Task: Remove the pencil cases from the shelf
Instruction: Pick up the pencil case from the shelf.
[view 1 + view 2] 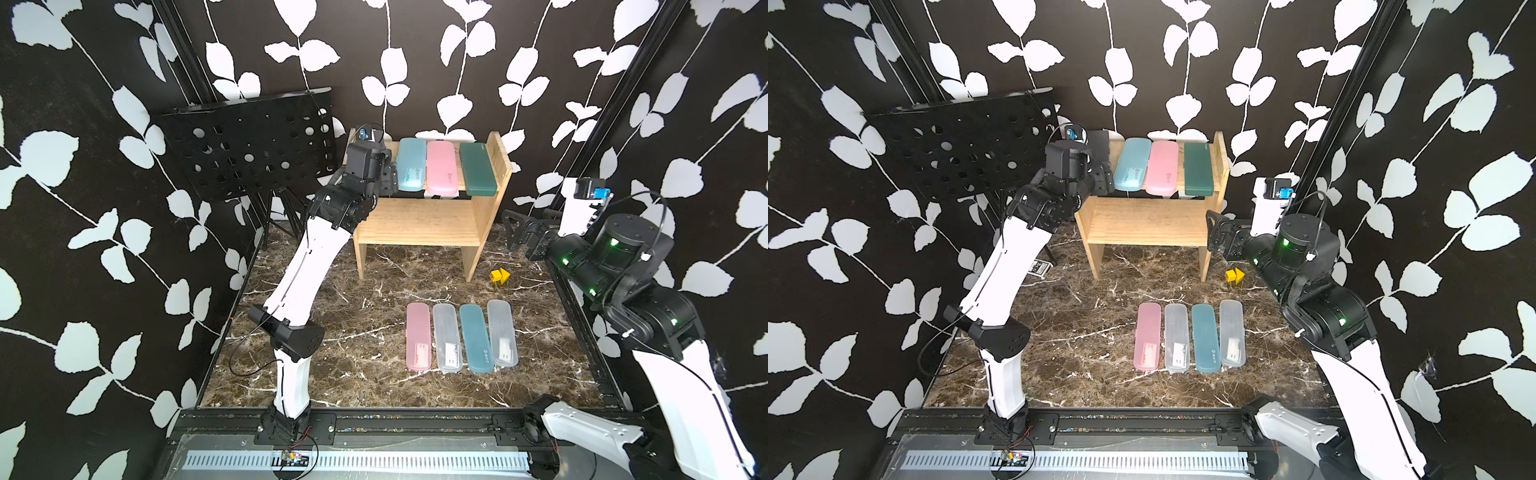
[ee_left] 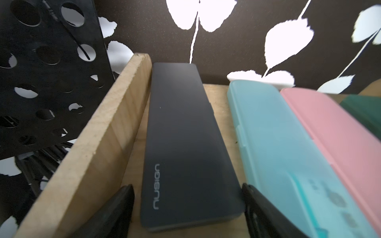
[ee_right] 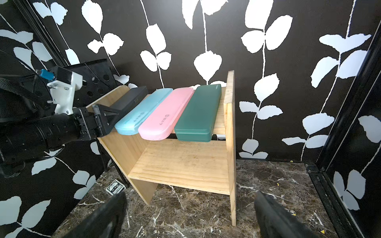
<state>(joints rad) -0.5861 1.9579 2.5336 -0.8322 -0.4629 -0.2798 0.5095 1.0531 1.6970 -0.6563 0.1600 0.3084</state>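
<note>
On the top tier of the wooden shelf (image 1: pixel 419 224) lie a black pencil case (image 2: pixel 185 144), a light-blue one (image 1: pixel 411 164), a pink one (image 1: pixel 442 166) and a dark green one (image 1: pixel 478 168). My left gripper (image 2: pixel 187 185) is open and straddles the near end of the black case. One finger touches its side by the blue case, and the other stands a little off by the side panel (image 2: pixel 99 148). On the marble floor lie several more cases: pink (image 1: pixel 417 336), frosted clear (image 1: pixel 446 338), teal (image 1: pixel 476 338), frosted clear (image 1: pixel 503 334). My right gripper (image 1: pixel 513 230) hangs open and empty, right of the shelf.
A black perforated music stand (image 1: pixel 249 145) leans close to the shelf's left panel. A small black-and-white card box (image 1: pixel 1040 266) lies on the floor at the stand's foot. A small yellow object (image 1: pixel 498 276) lies by the shelf's right leg. The shelf's lower tier is bare.
</note>
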